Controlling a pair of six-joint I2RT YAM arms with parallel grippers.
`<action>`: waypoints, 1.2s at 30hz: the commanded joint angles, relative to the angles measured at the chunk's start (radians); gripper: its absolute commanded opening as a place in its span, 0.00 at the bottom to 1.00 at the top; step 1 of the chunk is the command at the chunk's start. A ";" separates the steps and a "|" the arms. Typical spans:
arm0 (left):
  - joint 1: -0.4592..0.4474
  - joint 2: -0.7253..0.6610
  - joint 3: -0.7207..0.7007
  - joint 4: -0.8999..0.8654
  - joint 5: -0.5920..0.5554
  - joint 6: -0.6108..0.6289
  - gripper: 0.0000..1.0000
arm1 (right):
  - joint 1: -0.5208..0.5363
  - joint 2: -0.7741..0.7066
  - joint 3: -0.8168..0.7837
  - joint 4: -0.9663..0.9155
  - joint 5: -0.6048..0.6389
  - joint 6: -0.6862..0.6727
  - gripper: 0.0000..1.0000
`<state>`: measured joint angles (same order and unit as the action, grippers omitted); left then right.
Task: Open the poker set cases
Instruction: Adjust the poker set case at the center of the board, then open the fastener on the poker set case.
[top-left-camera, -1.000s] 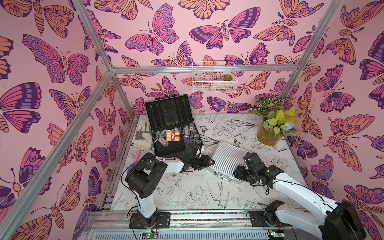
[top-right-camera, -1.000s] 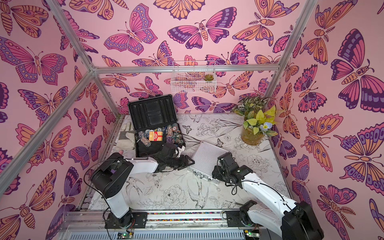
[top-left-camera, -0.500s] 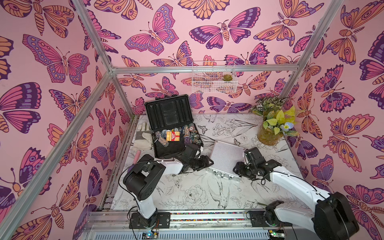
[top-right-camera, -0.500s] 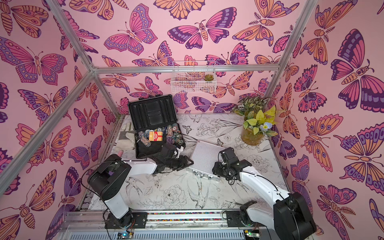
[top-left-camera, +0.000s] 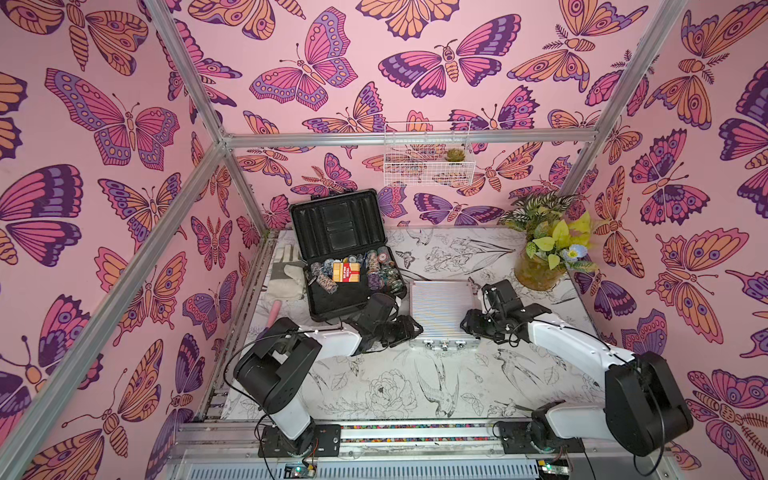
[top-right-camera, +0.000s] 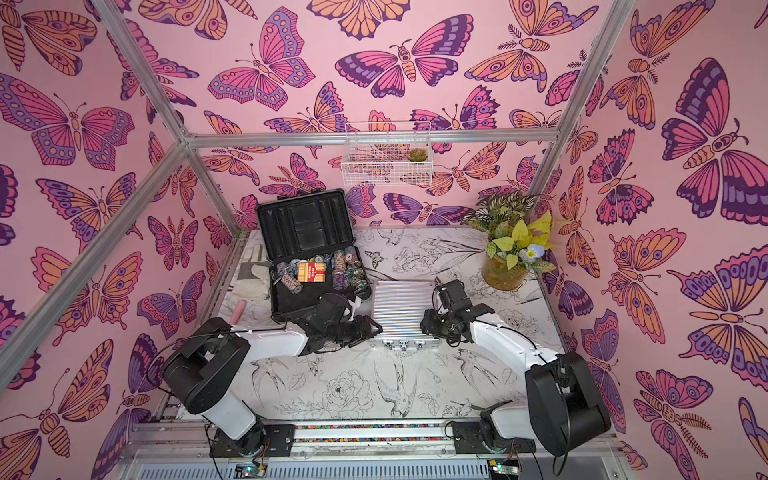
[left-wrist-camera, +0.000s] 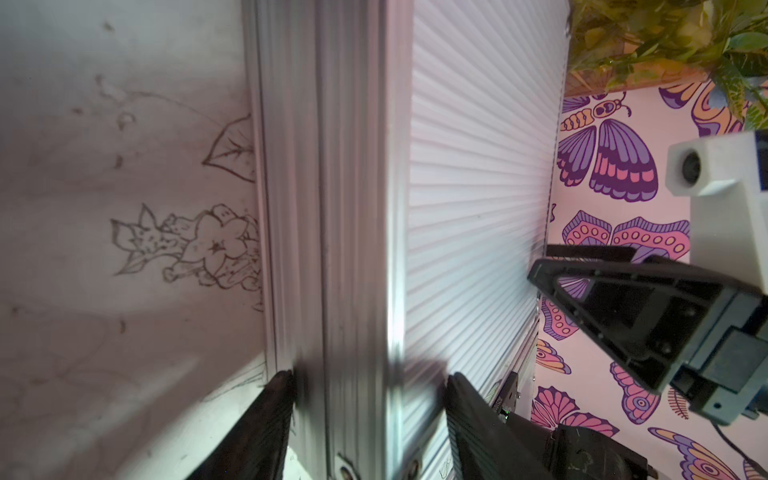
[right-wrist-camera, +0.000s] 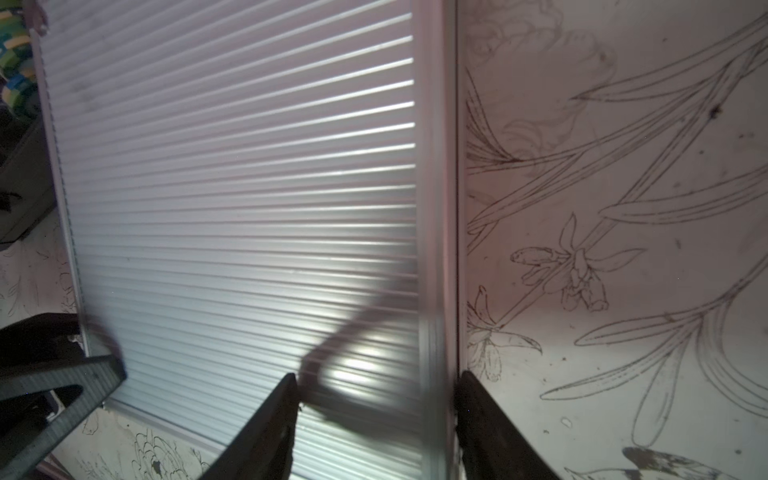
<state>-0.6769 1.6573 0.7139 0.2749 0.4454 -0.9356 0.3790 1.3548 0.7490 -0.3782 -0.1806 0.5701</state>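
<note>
Careful: left gripper (top-left-camera: 417, 330) and right gripper (top-left-camera: 467, 326) clamp the silver case (top-left-camera: 440, 309) by its sides; if it's latched, you'll lift everything.

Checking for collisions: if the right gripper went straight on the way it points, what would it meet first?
The silver case: its edge sits between the fingers of the right gripper, so that edge would likely be struck at once. Whether they touch now is unclear.

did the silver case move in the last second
Yes. The silver case has turned from skewed to square with the front rail, and its far end has swung closer to the open dark grey case.
</note>
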 joint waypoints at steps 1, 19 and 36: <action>-0.059 -0.003 -0.019 -0.017 0.127 -0.005 0.59 | 0.008 0.037 0.020 0.111 -0.132 -0.024 0.62; -0.046 -0.087 -0.004 -0.124 0.018 0.040 0.67 | -0.051 -0.077 0.034 -0.013 -0.019 -0.051 0.75; -0.007 -0.115 0.076 -0.249 -0.010 0.110 0.69 | 0.001 -0.448 -0.265 0.139 -0.168 0.062 0.66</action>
<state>-0.6876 1.5272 0.7723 0.0578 0.4259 -0.8452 0.3515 0.9363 0.5289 -0.3340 -0.2817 0.5797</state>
